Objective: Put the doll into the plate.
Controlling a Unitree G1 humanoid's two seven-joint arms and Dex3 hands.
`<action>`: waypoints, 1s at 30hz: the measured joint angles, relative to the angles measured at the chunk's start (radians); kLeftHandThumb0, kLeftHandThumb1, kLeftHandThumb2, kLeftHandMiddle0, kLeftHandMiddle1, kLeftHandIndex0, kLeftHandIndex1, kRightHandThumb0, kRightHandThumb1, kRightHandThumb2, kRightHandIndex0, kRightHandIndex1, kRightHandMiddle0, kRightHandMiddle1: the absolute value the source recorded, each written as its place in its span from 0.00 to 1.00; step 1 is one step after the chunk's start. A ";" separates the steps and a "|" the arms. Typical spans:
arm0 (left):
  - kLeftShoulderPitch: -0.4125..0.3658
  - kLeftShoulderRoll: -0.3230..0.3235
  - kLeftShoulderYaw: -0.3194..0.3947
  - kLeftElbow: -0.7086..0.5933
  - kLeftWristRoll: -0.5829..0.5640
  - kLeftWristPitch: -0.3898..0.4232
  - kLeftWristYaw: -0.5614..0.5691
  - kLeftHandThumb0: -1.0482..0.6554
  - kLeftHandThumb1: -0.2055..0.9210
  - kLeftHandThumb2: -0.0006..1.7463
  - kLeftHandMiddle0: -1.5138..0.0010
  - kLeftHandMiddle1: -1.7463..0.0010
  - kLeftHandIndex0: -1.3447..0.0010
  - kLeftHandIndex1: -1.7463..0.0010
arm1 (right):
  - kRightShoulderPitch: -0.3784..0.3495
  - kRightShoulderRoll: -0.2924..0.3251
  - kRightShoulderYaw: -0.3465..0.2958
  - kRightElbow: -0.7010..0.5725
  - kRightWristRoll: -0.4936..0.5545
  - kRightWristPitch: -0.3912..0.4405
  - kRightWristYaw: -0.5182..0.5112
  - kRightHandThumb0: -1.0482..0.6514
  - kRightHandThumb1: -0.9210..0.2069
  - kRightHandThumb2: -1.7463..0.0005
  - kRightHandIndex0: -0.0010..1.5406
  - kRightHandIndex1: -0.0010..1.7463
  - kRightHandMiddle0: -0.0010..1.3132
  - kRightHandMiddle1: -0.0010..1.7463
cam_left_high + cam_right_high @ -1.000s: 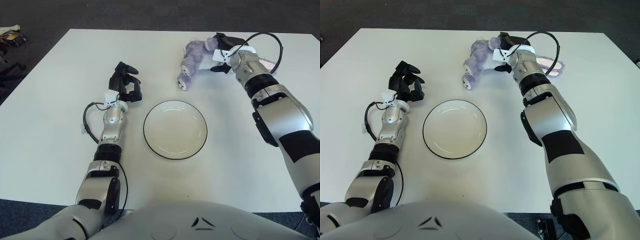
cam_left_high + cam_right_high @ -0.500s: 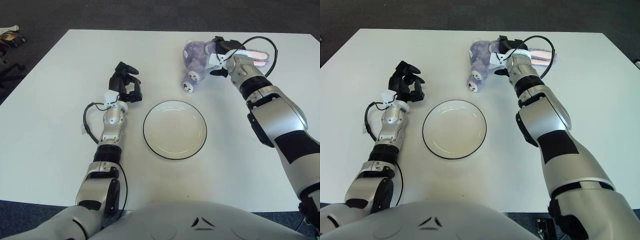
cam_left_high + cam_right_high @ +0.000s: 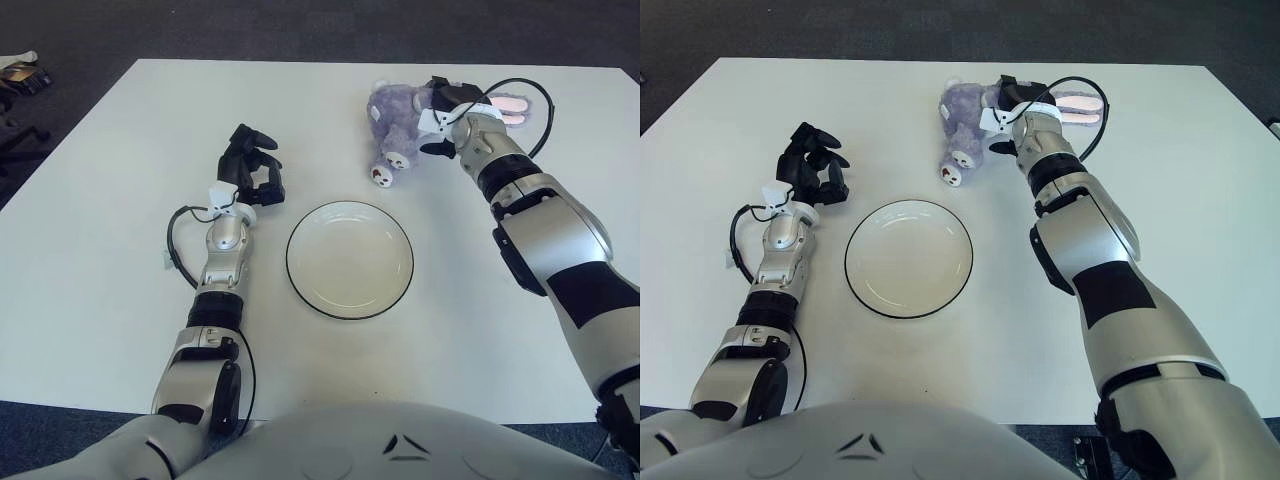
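Plate (image 3: 350, 259) sits mid-bench, white with a dark rim, nothing in it. Doll (image 3: 394, 128), purple plush with pink-lined ears, lies on the bench (image 3: 100, 250) at about 1 o'clock from the plate, well clear of the rim, feet pointing down toward the plate. Right hand (image 3: 443, 110) is on the doll's right flank at its upper body, dark fingers (image 3: 1008, 92) opening around the plush, not holding it. A black cable loops over that wrist, and the doll's ears trail out past it at 3 o'clock. Left hand (image 3: 250, 168) shows at 10 o'clock from the plate, just off the rim, fingers curled in with nothing between them.

Delta vs 1.0 s ago: the doll has swung round and slid toward the right hand's side; its feet now sit nearer 12–1 o'clock of the plate than before, and the body reads more upright in view. The ears have come out from behind the wrist. Plate and left hand unchanged.
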 measured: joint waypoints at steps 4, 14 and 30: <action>0.003 -0.003 0.001 -0.009 0.000 0.005 0.001 0.61 0.42 0.79 0.64 0.00 0.61 0.00 | 0.000 0.004 -0.005 -0.003 0.007 0.013 0.014 0.60 0.79 0.20 0.07 0.69 0.00 0.35; 0.004 -0.007 0.002 -0.013 0.003 0.010 0.013 0.61 0.42 0.79 0.64 0.00 0.61 0.00 | 0.014 -0.003 -0.019 -0.067 0.034 0.027 0.046 0.63 0.85 0.19 0.00 0.57 0.00 0.34; -0.013 -0.008 0.003 -0.009 0.006 0.011 0.014 0.61 0.42 0.79 0.65 0.00 0.61 0.00 | 0.190 -0.155 -0.009 -0.449 0.025 0.034 0.172 0.55 0.88 0.20 0.00 0.56 0.00 0.49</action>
